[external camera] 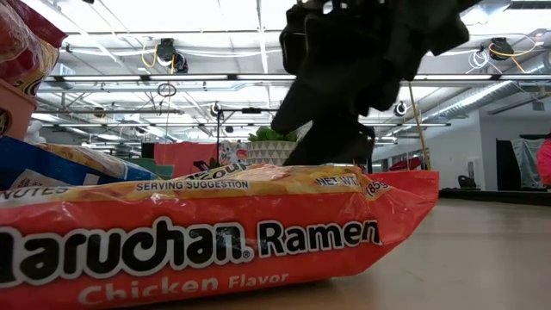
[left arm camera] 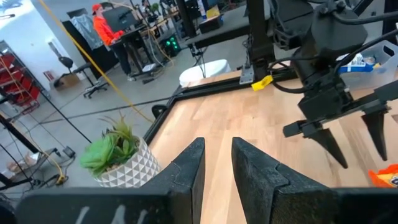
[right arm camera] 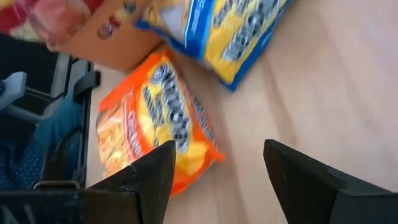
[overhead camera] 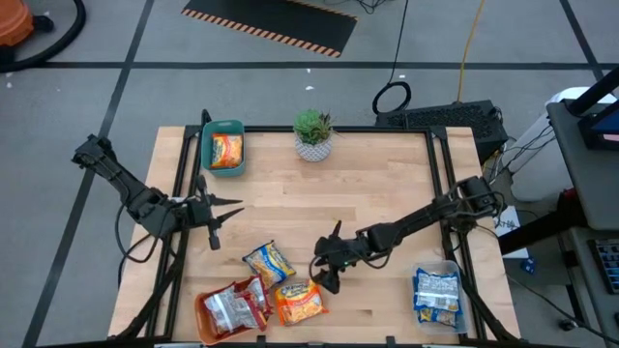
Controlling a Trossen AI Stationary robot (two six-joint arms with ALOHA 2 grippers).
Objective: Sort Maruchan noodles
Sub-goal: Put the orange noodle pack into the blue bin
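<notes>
An orange Maruchan packet (overhead camera: pixel 300 302) (right arm camera: pixel 155 124) (external camera: pixel 215 232) lies flat on the table near its front edge. A blue-and-yellow packet (overhead camera: pixel 269 261) (right arm camera: pixel 230 31) lies flat just beyond it to the left. My right gripper (overhead camera: pixel 329 274) (right arm camera: pixel 217 149) hangs open, tilted downward, just right of the orange packet's far right corner, with that corner and bare table showing between its fingers. I see no touch. My left gripper (overhead camera: pixel 221 215) (left arm camera: pixel 217 146) hovers at the table's left side, pointing right. Its fingers stand a narrow gap apart and hold nothing.
An orange bin (overhead camera: pixel 208 324) at the front left holds red and silver packets. A teal bin (overhead camera: pixel 224 147) at the back left holds an orange packet. A clear bin (overhead camera: pixel 437 295) at the front right holds blue packets. A potted plant (overhead camera: pixel 313 133) stands at the back centre.
</notes>
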